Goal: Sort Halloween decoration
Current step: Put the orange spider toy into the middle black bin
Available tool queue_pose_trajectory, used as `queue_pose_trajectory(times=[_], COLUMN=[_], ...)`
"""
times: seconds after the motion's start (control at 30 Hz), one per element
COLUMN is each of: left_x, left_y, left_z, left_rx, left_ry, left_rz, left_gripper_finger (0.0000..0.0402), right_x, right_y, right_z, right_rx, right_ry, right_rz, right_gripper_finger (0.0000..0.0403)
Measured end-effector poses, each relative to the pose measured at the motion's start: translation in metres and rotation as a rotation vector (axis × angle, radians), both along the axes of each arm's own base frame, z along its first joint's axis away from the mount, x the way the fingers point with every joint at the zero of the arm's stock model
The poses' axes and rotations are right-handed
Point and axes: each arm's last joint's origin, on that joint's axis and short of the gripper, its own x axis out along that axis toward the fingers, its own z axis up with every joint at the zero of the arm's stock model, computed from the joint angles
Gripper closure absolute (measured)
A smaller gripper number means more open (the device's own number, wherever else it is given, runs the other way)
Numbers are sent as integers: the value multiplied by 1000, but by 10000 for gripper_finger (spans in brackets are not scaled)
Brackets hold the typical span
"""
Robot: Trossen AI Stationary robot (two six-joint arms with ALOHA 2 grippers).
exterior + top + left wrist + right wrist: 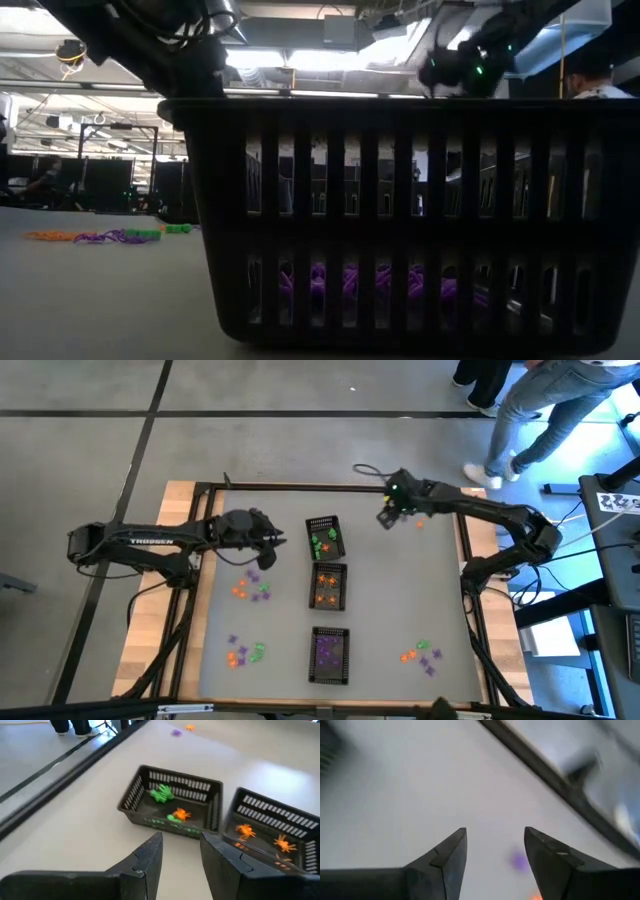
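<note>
Reaching across the far right part of the counter (pixel 400 590), the right arm is bent at the elbow near the counter's right edge, its forearm running toward the far rail and its gripper (pixel 388 517) hanging over bare surface with the fingers (pixel 451 851) spread apart and nothing between them; a purple trinket (pixel 519 861) and a bit of orange lie just beyond those fingers. The left arm stretches level from the left edge, white lettering along its forearm reading "TROSSEN" as far as it can be made out, and its gripper (pixel 272 541) stops just left of the far tray (pixel 325 538), fingers (pixel 150 857) a moderate gap apart and empty. Three black mesh trays stand in a row down the middle: the far one holds green trinkets (pixel 161 793) plus one orange piece (pixel 180 814), the middle tray (pixel 329 585) holds orange ones, and the near tray (pixel 329 656) holds purple ones. Loose Halloween decoration (pixel 252 587) lies in a small cluster just below the left gripper, another cluster (pixel 244 653) sits near the left front, a third (pixel 421 655) near the right front, and an orange piece (pixel 419 523) lies beside the right gripper. A person's legs (pixel 520 420) show on the floor beyond the counter.
</note>
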Motion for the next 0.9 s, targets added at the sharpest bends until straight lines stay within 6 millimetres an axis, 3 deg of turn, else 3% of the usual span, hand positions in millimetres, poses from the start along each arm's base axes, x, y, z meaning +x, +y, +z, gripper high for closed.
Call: queue_pose_trajectory(times=[0.1, 0.23, 0.33, 0.43, 0.67, 0.77, 0.9], left_x=[-4, -9, -12, -13, -11, -9, -7], left_y=[13, 25, 32, 35, 32, 28, 24], left_z=[0, 0, 1, 2, 4, 4, 4], left_rx=[-14, -36, -53, -60, -85, -87, -90], left_ry=[-5, -19, -32, -47, -83, -86, -85], left_rz=[-8, 0, 3, -3, -23, -42, -65], left_gripper_finger=[278, 278, 278, 278, 278, 278, 278], right_x=[-17, -14, 5, 32, 91, 114, 140], right_y=[-11, -16, -10, 10, 60, 64, 55], right_z=[-10, -10, -3, 5, -2, -8, -18], right_rx=[42, 71, 23, -45, -147, -141, -82], right_ry=[19, -92, -209, -307, -243, -222, -183], right_rz=[-60, 51, 236, 438, 696, 745, 765], right_gripper_finger=[206, 206, 206, 206, 206, 206, 206])
